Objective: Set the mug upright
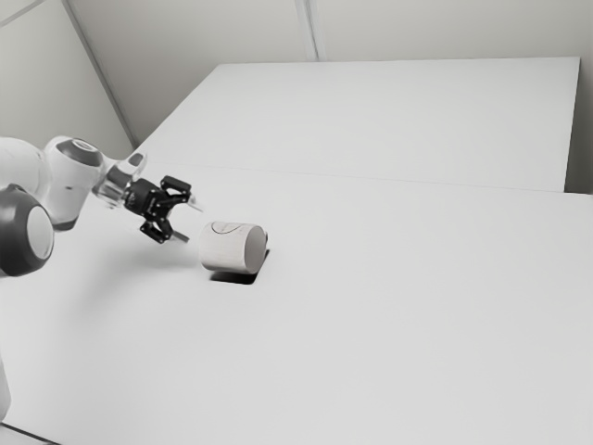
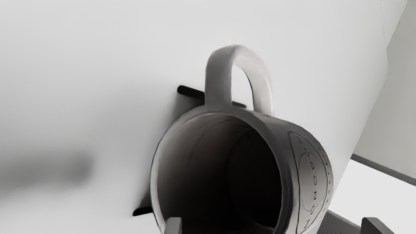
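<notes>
Mug on its side, with open gripper. The off-white cylindrical mug (image 1: 222,248), glazed-looking and printed with a dark line emblem (image 2: 312,172), serves as landmark. It lies on the plain white tabletop (image 1: 389,306), its hollow mouth (image 2: 211,175) toward the arm and its closed base facing the exterior view's right. The broad looped handle (image 2: 218,78) juts from the mug's flank, roughly along the tabletop. A dark shadow (image 1: 233,278) borders the mug below.

The black two-finger gripper (image 1: 191,222) is near the mug's mouth end, its hand released: the fingers stand wide apart and grasp nothing. In the wrist view one grey fingertip (image 2: 173,226) overlaps the mouth, while the other lies outside the mug's printed side.

Likely hazards. The curved wall offers little resistance to rolling; an off-centre push could turn the mug until the handle stops it. A fingertip meeting the rim head-on would probably shove the mug away from the arm. A pinch on only one part of the wall might let the mug pivot as it is raised. Released while tilted, the mug could fall back onto its side.
</notes>
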